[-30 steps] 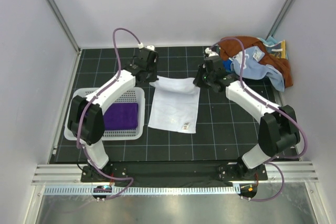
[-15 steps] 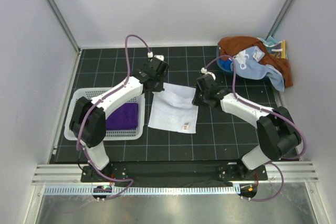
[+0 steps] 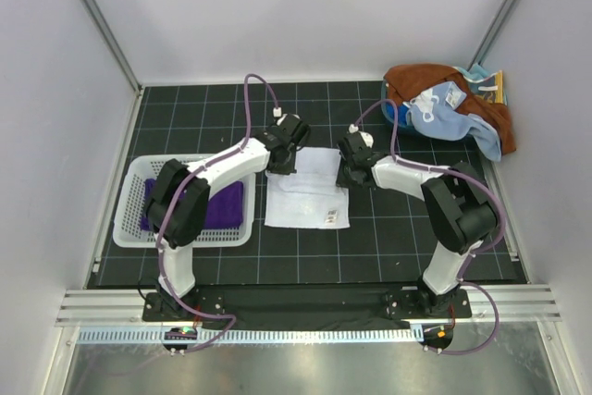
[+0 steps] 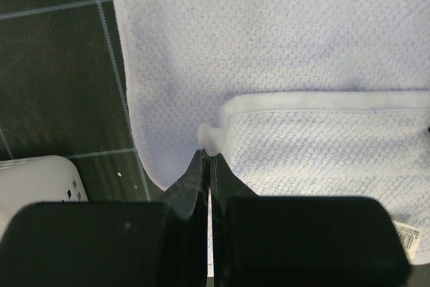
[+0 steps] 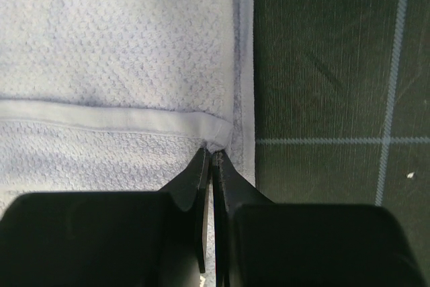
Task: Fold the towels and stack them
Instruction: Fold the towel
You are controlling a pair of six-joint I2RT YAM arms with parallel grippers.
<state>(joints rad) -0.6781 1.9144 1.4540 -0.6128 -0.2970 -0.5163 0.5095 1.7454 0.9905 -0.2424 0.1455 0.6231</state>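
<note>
Four cloth towels are counted on one black table mat with white grid lines [image 3: 388, 238]: one white waffle-weave cloth towel [image 3: 310, 193], one dark purple cloth towel [image 3: 222, 205], one rust-brown cloth towel [image 3: 416, 80] and one light blue cloth towel [image 3: 453, 116]. The last two share one heap, and the strip of striped fabric [image 3: 490, 80] at its edge cannot be counted as a separate piece. There is one white slotted plastic basket [image 3: 129, 228]. Two white-and-black robot arms, the left arm [image 3: 227, 162] and the right arm [image 3: 416, 178], carry two black two-finger grippers: the left gripper [image 3: 280, 169] and the right gripper [image 3: 344, 178].
</note>
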